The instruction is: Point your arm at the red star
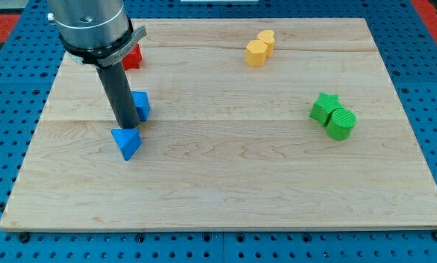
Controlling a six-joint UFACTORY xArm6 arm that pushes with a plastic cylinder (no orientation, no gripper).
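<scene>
my tip (127, 125) has no jaws to open or shut, it's parked between two blue blocks, and the red star (134, 57) sits further toward the bench's top-left corner.

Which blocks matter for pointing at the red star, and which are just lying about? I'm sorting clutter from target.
Job:
red block, shape mostly hidden behind the arm
my tip, at the blue blocks, below the red one

Lying about:
blue triangle
blue block
two yellow blocks
green star
green cylinder

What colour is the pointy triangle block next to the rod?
Blue. The triangle block sits just below my tip, clearest in the camera view.
</scene>
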